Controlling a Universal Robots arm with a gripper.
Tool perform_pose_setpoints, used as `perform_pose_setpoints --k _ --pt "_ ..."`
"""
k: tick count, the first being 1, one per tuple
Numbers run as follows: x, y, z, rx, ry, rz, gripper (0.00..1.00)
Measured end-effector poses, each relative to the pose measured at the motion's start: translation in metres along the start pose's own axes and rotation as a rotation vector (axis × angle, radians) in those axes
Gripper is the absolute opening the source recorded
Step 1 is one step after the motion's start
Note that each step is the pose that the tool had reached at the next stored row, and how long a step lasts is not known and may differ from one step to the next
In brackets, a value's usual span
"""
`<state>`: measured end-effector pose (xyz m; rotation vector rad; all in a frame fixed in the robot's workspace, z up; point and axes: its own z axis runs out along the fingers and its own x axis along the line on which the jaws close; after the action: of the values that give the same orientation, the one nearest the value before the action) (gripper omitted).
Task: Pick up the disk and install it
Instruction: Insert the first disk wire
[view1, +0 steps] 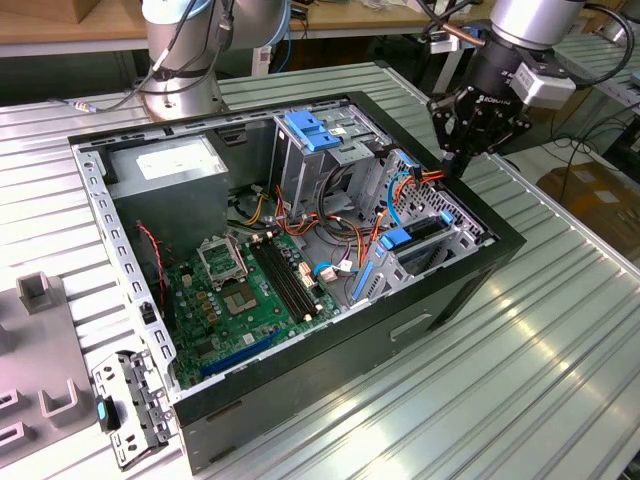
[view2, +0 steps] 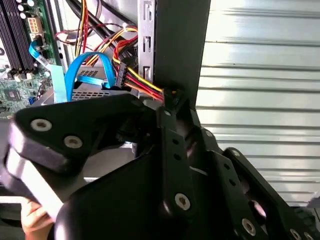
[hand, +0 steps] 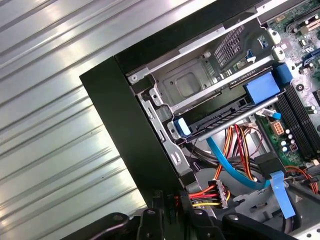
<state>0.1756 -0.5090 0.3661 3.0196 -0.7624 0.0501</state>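
The gripper (view1: 455, 165) hovers at the case's (view1: 500, 245) edge by the power plug (hand: 210, 192); fingers are slightly open, whether they are moving cannot be told; the disk (view1: 425, 232) sits in its bay just beyond

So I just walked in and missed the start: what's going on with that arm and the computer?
A single robot arm has its gripper down at the far edge of an open computer case lying on a ribbed metal table. It sits right by a bundle of red, yellow and orange power cables near the drive bays with blue carriers. The motherboard lies exposed inside.
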Motion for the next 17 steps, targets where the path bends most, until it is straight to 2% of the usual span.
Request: perform_pose_setpoints --k 1,2,3,5,10,12,17 --pt "0.0001 0.0000 -0.0032 0.0000 0.0000 0.000 0.25" --pt "0.0002 0.0001 -0.0078 -0.0004 -0.0004 0.000 0.18" --pt "0.0003 0.0001 -0.0103 -0.0008 -0.0008 0.000 0.17" --pt "0.0003 0.0001 -0.0103 -0.0008 -0.0009 0.000 0.17" --pt "0.0001 0.0002 -0.0091 -0.0037 -0.0022 0.076 0.17" --pt "0.0001 0.0001 -0.0078 -0.0058 -0.0033 0.133 0.17" --pt "0.0000 0.0001 -0.0062 -0.0092 -0.0049 0.223 0.17"
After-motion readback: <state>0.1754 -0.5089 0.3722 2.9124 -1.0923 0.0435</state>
